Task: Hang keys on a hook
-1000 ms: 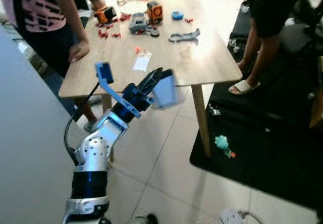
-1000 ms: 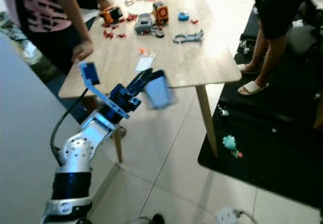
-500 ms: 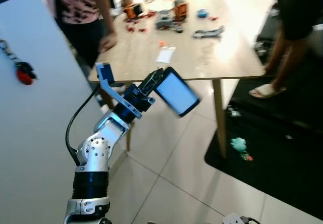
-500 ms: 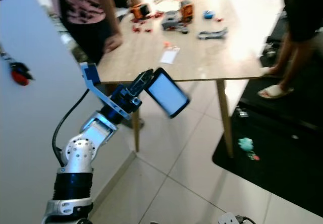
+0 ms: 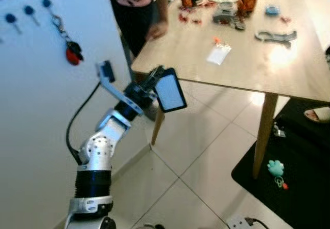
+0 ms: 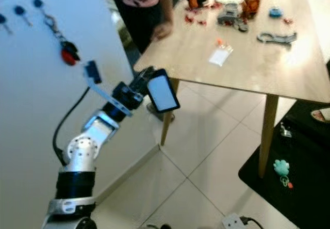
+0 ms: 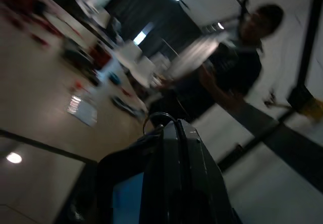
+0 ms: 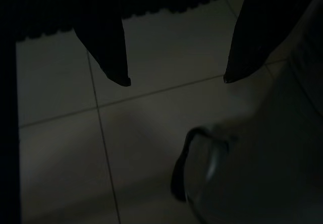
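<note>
Left eye view: left tool (image 5: 157,78) grips key tag, panel blank.

White wall (image 5: 31,115) with blue hooks (image 5: 10,18) and a set of keys (image 5: 73,52) with a red fob. Light wood worktop (image 5: 258,64), white tiled floor (image 5: 206,151), black mat (image 5: 304,187) with a teal toy (image 5: 275,168). Silver arm, black fingers (image 5: 153,77), black-framed key tag with a pale blue panel

A light wooden table (image 5: 289,71) holds a clear packet (image 5: 218,54), a grey tool (image 5: 275,35) and scattered orange and red parts (image 5: 192,17).
</note>
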### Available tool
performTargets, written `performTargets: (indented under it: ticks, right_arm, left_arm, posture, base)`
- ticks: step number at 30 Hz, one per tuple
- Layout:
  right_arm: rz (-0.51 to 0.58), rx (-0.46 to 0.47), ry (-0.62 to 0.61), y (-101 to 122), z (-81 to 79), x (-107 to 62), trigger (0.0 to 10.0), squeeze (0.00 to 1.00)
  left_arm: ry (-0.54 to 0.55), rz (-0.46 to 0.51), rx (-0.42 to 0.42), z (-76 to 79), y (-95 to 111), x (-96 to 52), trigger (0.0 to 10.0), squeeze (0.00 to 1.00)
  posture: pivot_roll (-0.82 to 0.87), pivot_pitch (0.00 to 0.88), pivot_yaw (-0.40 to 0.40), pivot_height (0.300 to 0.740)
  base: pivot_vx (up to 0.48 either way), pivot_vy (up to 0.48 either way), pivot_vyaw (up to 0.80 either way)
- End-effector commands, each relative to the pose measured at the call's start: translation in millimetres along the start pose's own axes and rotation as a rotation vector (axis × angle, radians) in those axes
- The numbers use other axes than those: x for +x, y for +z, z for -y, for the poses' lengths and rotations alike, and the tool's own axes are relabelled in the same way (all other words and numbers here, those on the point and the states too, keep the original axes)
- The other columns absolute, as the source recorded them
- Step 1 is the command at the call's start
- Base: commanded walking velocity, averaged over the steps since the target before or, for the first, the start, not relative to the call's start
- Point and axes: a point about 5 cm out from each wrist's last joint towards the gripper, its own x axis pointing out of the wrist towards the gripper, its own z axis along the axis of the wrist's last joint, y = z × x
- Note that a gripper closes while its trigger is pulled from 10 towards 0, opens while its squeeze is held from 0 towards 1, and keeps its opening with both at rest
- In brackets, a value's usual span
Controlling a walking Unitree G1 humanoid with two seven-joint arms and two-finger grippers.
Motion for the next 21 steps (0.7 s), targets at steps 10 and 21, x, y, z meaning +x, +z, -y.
performTargets:
  ticks: [10,21]
  right_arm:
    - [-0.013,0.0,0.017,-5.5,-4.6,-0.1,10.0,0.0]
    - [0.011,0.001,0.008,1.6,-0.3,0.1,10.0,0.0]
  left_arm:
    - [0.026,0.02,0.006,-4.6,1.8,-1.2,10.0,0.0]
    - [0.026,0.037,0.016,-4.9,5.4,0.2,10.0,0.0]
  posture:
    - [-0.19,0.104,0.112,0.74]
    - [-0.19,0.104,0.112,0.74]
  base:
    - [0.0,0.0,0.73]
    - [0.0,0.0,0.73]
